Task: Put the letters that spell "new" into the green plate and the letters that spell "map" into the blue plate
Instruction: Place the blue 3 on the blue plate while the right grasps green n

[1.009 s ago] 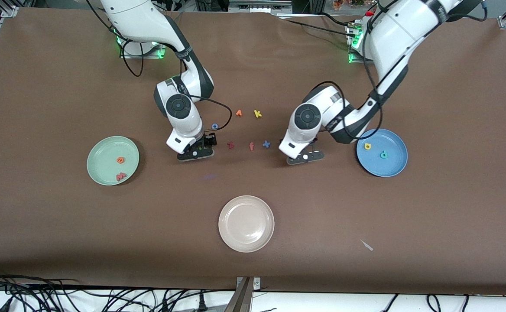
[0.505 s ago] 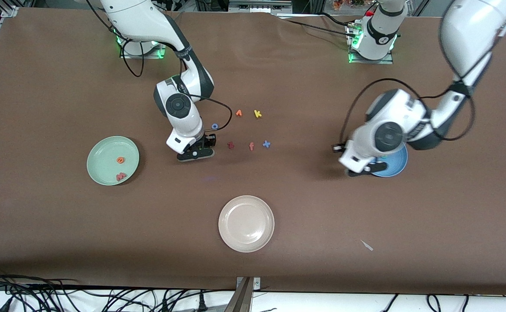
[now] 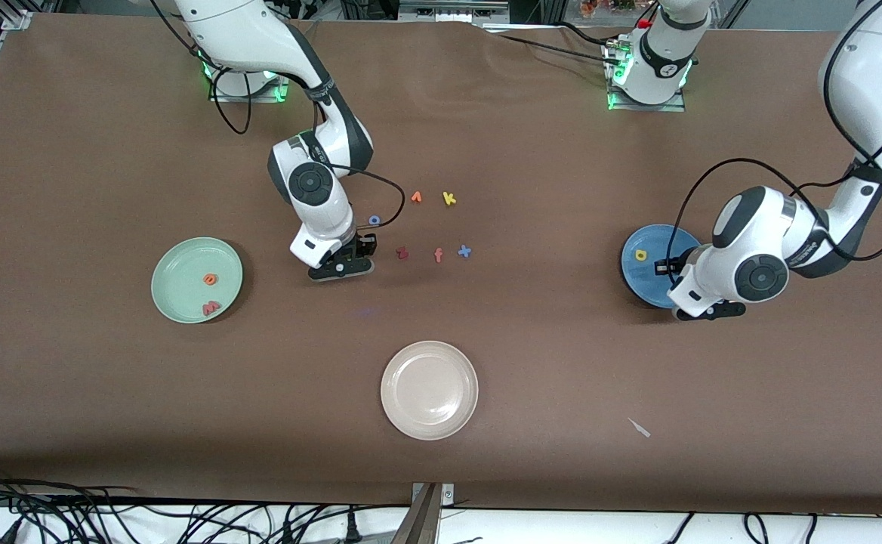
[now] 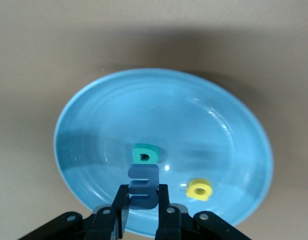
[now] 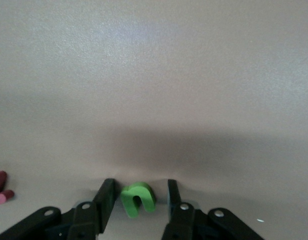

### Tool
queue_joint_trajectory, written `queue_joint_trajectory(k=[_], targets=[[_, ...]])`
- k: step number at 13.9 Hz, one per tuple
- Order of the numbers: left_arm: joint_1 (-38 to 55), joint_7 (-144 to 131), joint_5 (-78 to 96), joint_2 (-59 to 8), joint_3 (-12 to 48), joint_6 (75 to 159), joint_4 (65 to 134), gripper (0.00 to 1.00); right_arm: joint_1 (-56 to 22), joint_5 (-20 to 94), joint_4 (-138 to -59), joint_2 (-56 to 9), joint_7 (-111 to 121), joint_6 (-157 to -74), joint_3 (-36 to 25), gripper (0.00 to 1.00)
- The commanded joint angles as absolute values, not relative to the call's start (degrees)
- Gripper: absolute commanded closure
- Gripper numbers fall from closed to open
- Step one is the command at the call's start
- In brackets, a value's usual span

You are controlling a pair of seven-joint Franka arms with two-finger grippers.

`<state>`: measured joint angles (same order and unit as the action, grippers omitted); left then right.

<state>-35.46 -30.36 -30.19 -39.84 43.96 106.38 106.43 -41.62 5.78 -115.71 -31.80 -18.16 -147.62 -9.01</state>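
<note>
My left gripper [image 4: 143, 192] is shut on the light-blue "m" [image 4: 143, 184] and hangs over the blue plate [image 4: 194, 115], at the left arm's end of the table [image 3: 635, 276]. In that plate lie the teal "p" [image 4: 143, 154] and the yellow "a" [image 4: 199, 189]. My right gripper [image 5: 139, 190] is down at the table [image 3: 340, 267], open, with the green "n" [image 5: 137, 198] lying between its fingers and a gap still showing at one side. The green plate [image 3: 177, 264] holds the orange "e" [image 3: 210, 279] and the salmon "w" [image 3: 211, 307].
Beside the right gripper lie a dark red "z" [image 3: 402, 253], a pink "f" [image 3: 438, 255] and a blue "x" [image 3: 464, 251]. Farther from the camera are a yellow "k" [image 3: 449, 199], an orange letter [image 3: 416, 197] and a blue ring [image 3: 374, 221]. A cream plate [image 3: 430, 390] sits nearest.
The left arm has swung from beside the middle letters out to over the blue plate. The right arm has stayed in place.
</note>
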Motion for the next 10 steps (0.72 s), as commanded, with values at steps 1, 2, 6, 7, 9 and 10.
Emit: queue_joint_trajectory(k=[1,2,6,7,9,10], targets=[[-35.4,-29.7,-32.0,-41.5,43.9,106.8,106.6,0.74,-41.9,6.0,-116.3,-31.4,-18.6,-146.7,-9.2,0.60],[-35.5,-29.7,-32.0,-41.5,43.9,106.8,106.6,0.43,-41.9,6.0,-116.3,-31.4,-18.6,-146.7,-9.2,0.62],[-35.9,-29.1,-30.9,-37.5,45.2,106.1,104.4,0.00,-41.9,6.0,-115.8,-31.3,-18.2,-146.7,-9.3,0.80],[-36.1,-28.9,-30.5,-36.0,46.4,105.0,102.8,0.00,-41.8,6.0,-115.7,-30.9,-18.0,-146.5,-9.4,0.81],[-36.0,-28.2,-27.4,-35.2,48.2,97.8,95.1,0.00,-41.2,6.0,-114.0,-29.5,-17.3,-142.1,-10.0,0.83],[-36.1,-27.3,-26.7,-35.2,49.3,93.6,90.7,0.00,-40.6,6.0,-112.3,-29.2,-16.7,-138.6,-10.3,0.83]])
